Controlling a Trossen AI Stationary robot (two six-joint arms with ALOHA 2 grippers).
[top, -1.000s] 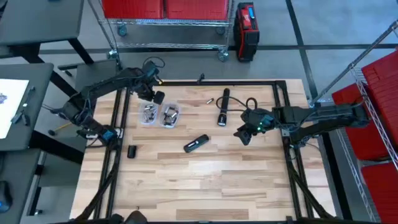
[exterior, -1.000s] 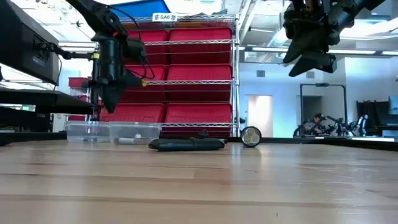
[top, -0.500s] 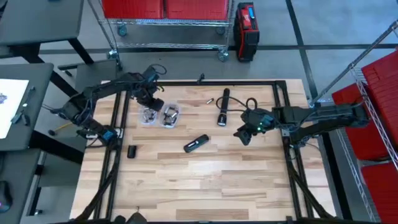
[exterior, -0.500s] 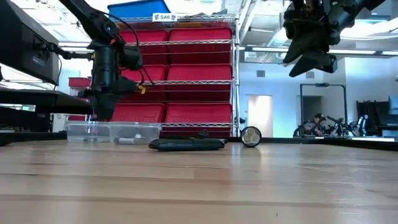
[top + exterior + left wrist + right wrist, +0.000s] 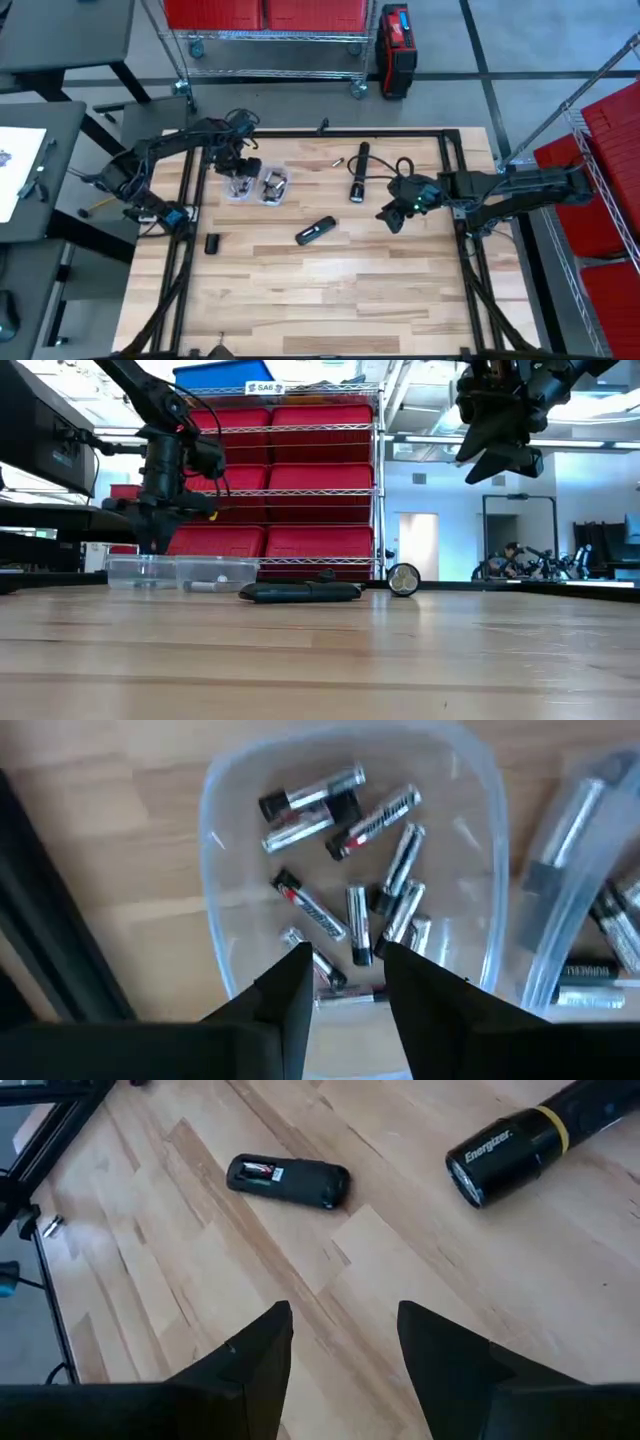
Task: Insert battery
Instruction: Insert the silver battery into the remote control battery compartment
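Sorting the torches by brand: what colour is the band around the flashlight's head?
Yellow, on an otherwise black flashlight; the right wrist view shows it best.

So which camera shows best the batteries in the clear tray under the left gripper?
The left wrist view: the batteries lie separate and clear in the tray, just beyond the open left gripper. The high view shows them only as a small grey cluster, the low view only the tray's side, and the right wrist view nothing.

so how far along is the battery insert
Early. One battery looks to be in already: the remote lies on the table with its battery bay open. In hand: the left gripper, open, is over the clear tub of batteries, holding none. The right gripper hangs open above the table. Left: pick a battery, carry it over, seat it.
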